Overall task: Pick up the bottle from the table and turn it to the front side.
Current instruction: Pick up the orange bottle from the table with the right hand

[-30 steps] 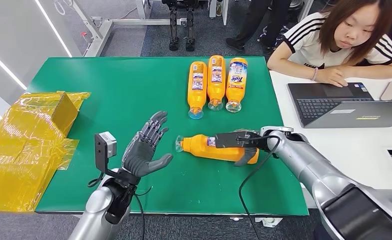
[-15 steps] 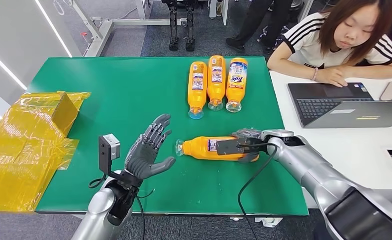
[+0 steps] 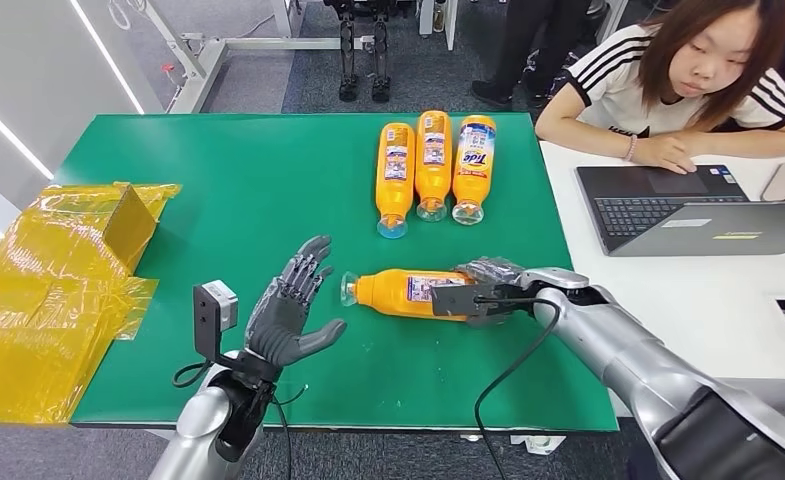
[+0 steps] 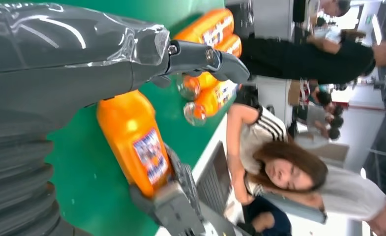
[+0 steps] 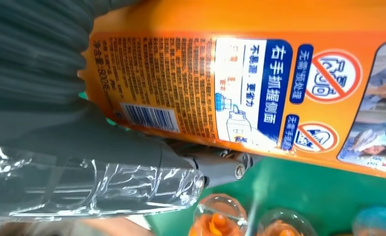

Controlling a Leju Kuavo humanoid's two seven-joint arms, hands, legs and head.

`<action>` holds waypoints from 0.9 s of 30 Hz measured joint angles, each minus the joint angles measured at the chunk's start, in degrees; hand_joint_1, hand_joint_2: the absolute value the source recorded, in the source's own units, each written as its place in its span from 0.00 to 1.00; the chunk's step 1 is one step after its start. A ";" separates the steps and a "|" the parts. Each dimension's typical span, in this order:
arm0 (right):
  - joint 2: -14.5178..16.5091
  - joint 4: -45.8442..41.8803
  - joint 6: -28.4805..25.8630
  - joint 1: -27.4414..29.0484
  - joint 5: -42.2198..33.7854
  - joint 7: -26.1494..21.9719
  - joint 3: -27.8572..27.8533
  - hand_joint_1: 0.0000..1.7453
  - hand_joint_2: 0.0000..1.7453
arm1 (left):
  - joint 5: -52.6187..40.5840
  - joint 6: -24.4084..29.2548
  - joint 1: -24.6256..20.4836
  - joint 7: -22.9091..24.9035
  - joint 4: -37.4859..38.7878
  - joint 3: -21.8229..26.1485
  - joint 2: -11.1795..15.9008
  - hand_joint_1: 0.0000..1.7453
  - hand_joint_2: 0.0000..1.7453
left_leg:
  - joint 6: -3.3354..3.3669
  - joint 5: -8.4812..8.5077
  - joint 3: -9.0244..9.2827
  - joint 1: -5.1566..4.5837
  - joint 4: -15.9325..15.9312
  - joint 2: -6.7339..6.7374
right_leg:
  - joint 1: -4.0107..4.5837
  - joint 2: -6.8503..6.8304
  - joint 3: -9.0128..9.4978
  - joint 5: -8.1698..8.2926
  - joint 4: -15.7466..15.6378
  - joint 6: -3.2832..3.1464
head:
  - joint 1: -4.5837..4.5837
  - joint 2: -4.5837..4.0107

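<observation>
An orange bottle (image 3: 408,293) was seen lying on its side on the green worktop (image 3: 238,180), near the 5 o'clock part of the green surface, its clear cap pointing toward 9 o'clock. Its base end was gripped by the right hand (image 3: 483,283), whose fingers (image 3: 486,268) were wrapped over the body; in the right wrist view the printed back label with a barcode was turned toward the camera (image 5: 220,88). The left hand (image 3: 286,308) was held just at 9 o'clock of the cap, palm up, its fingers spread apart and nothing held; whether the cap was touched could not be told. In the left wrist view the bottle (image 4: 134,140) was seen beyond the grey thumb. Three more orange bottles (image 3: 433,160) were laid side by side at the worktop's 12 o'clock edge, caps toward the robot. A crumpled yellow sheet (image 3: 53,290) was draped at the 9 o'clock end. At 2 o'clock a person (image 3: 688,80) was seated at a white desk (image 3: 708,290) with a laptop (image 3: 668,205).
</observation>
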 joint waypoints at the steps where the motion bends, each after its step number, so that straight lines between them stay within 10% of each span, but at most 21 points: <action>1: -0.08 -0.48 -1.31 0.94 -1.02 -0.99 -0.80 1.00 1.00 | -1.93 1.79 0.27 -0.67 -0.23 0.04 0.06 0.00 1.00 | 0.01 0.00 0.00 0.00 0.00 0.00 | 0.00 0.00 0.00 0.00 -0.01 0.00 | 0.01 0.00; 9: -2.38 -15.13 -10.79 18.06 -6.44 -6.76 -13.26 1.00 1.00 | -17.40 16.94 2.28 -3.86 -3.32 0.04 1.12 0.00 1.00 | 0.03 -0.08 -0.01 0.03 -0.02 -0.30 | 0.02 -0.25 0.09 -0.15 -0.07 0.12 | -0.01 0.00; 19: -2.56 -31.67 -13.53 36.68 -7.70 -8.50 -28.92 1.00 1.00 | -20.42 22.74 4.04 -5.64 -6.00 0.14 1.92 0.00 1.00 | 0.08 -0.14 -0.09 -0.01 -0.03 -0.30 | -0.01 -0.28 0.09 -0.19 -0.10 0.17 | -0.01 0.00; 27: -1.16 -37.07 -15.02 40.73 -9.93 -11.22 -34.95 1.00 1.00 | -15.68 18.62 4.80 -5.13 -6.75 0.34 2.20 0.00 1.00 | 0.08 -0.14 -0.09 0.00 -0.03 -0.28 | -0.01 -0.27 0.08 -0.19 -0.10 0.17 | 0.00 0.00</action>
